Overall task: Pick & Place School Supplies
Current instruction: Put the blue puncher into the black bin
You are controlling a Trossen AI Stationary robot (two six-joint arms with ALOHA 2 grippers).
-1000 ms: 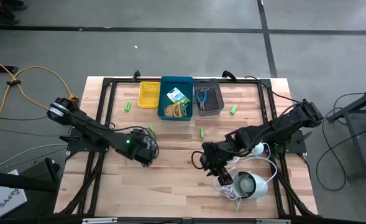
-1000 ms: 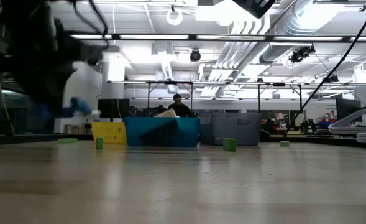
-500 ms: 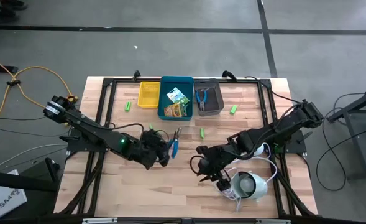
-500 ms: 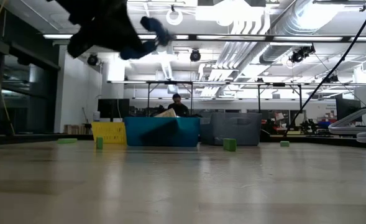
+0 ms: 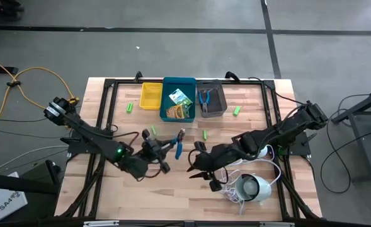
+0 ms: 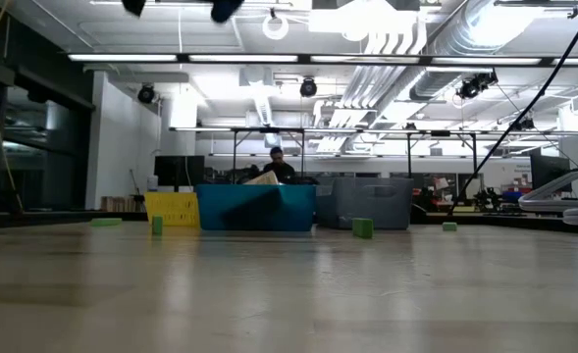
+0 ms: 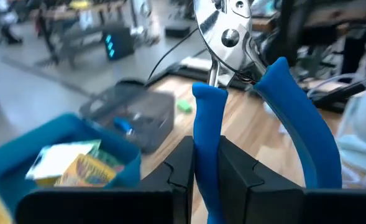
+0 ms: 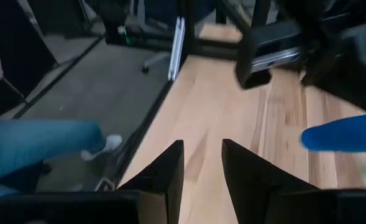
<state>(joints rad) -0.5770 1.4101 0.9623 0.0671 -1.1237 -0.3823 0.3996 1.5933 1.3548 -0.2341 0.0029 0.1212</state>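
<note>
From above, a wooden table (image 5: 172, 183) carries three bins along its far edge: a yellow bin (image 5: 150, 96), a blue bin (image 5: 179, 99) holding two crayon boxes (image 5: 180, 105), and a grey bin (image 5: 211, 99) holding one blue-handled tool (image 5: 205, 98). Small green pieces (image 5: 205, 134) lie scattered near the bins. The left gripper (image 5: 162, 149) is lifted over mid-table, clamped on a second blue-handled tool (image 5: 178, 143). The right gripper (image 5: 194, 165) hovers just beside it, near a round white device (image 5: 251, 187).

At table height, the bins sit in a row with a green piece (image 6: 363, 227) before them.

The left wrist view shows the fingers (image 7: 183, 168) pinching one blue handle of the tool (image 7: 209, 143), its metal head pointing away.

The right wrist view shows its fingers (image 8: 170, 171) parted, holding nothing, above bare wood.
</note>
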